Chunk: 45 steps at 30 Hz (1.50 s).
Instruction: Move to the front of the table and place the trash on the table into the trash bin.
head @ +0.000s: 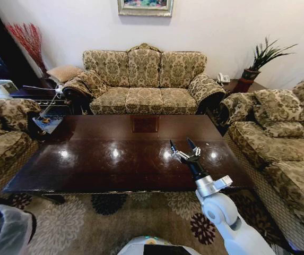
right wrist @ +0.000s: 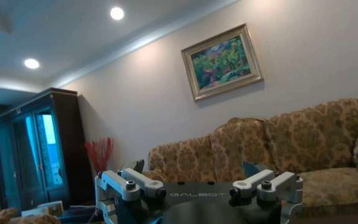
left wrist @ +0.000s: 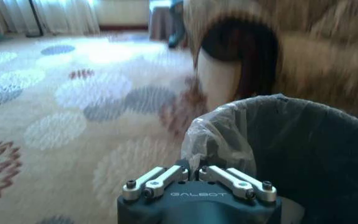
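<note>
Right now, line by line:
Right pincer (head: pixel 184 144): raised above the near right part of the surface, two dark fingers spread wide, nothing between them, touching nothing.
Right pincer, wrist view (right wrist: pixel 199 186): aimed level across the room toward the sofa (right wrist: pixel 272 144) and the framed picture (right wrist: pixel 221 62) on the wall; fingers apart.
Left pincer (left wrist: pixel 199 179): low beside the bin, closed on its lined rim.
Bin (left wrist: pixel 309 154): dark, round, held above the patterned carpet (left wrist: pixel 73 116) by the left pincer, plastic bag (left wrist: pixel 219 135) folded over the rim; also at the near left corner of the head view (head: pixel 3 228), well apart from the right pincer.
Surface (head: pixel 114 154): dark, glossy, directly ahead, sofas on three sides.
Trash: one tiny pale speck (head: pixel 206 142) on the surface just right of the right pincer, too small to identify.
</note>
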{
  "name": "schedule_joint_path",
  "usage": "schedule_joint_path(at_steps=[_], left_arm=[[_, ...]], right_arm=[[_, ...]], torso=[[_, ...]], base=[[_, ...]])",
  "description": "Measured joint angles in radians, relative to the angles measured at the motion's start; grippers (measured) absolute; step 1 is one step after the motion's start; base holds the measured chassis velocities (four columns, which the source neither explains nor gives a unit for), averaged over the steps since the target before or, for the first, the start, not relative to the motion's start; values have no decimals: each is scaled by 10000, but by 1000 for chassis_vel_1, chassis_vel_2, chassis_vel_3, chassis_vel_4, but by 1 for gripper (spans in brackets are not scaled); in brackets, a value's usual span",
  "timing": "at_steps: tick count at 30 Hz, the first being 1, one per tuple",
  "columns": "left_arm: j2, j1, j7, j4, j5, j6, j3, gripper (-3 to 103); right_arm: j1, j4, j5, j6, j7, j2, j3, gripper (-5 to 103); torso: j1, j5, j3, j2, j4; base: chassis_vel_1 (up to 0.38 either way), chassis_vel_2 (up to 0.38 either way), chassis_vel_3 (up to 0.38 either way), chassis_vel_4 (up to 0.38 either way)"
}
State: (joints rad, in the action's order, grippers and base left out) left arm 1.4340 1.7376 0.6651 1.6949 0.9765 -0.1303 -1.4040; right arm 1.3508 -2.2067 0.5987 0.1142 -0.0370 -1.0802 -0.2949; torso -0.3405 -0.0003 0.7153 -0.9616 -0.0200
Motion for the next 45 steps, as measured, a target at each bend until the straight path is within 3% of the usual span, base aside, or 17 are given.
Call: schedule_joint_path(at_steps=[4, 6, 9, 13, 15, 21, 23, 31, 45], left_arm=[[-416, -665, -445, -2323, -183, 412, 1176, 3], [-465, -779, -521, -2631, -199, 459, 1297, 3], [-760, -1629, -1233, -4473, 24, 813, 1893, 3], [-891, -2124, -1538, -5262, 354, 911, 2058, 3], [-1027, -2592, -1824, -5883, 690, 972, 2135, 3], [-1233, -3293, -2145, -7322, 698, 1406, 2275, 3], [-1213, -3419, -2569, -7990, 579, 1728, 2287, 3], [-891, -3631, -3326, -8533, 282, 2400, 2382, 3], [-842, -3753, -3298, -8967, 0, 2775, 2370, 3]], right_arm=[[301, -114, -73, 10, -1, 33, -283, 100], [345, -132, -74, 14, 0, 44, -343, 100], [586, -161, -75, 44, 12, 112, -688, 100], [693, -165, -75, 51, 18, 152, -833, 100], [781, -192, -72, 52, 16, 193, -932, 100], [920, -272, -54, 97, -108, 267, -1059, 100], [927, -268, 65, 262, -180, 224, -1053, 100], [983, -159, -101, 489, 16, -11, -892, 100], [1073, -92, -167, 604, -39, -64, -707, 100]], torso=[[0, -7, 0, 1, -4], [1, -7, 0, 0, -4], [1, 5, 0, 1, -4], [0, -4, 1, 2, -1], [-1, 12, 1, 3, -2], [0, 6, 1, 2, 1], [0, 2, 1, 3, -4], [0, 3, 0, 2, -3], [0, 6, 0, 2, -3]], base=[[0, 0, 0, 0], [0, 0, 0, 0], [0, 0, 0, 0], [0, 0, 0, 0], [0, 0, 0, 0], [0, 0, 0, 0], [0, 0, 0, 0], [0, 0, 0, 0], [55, 45, -54, -58]])
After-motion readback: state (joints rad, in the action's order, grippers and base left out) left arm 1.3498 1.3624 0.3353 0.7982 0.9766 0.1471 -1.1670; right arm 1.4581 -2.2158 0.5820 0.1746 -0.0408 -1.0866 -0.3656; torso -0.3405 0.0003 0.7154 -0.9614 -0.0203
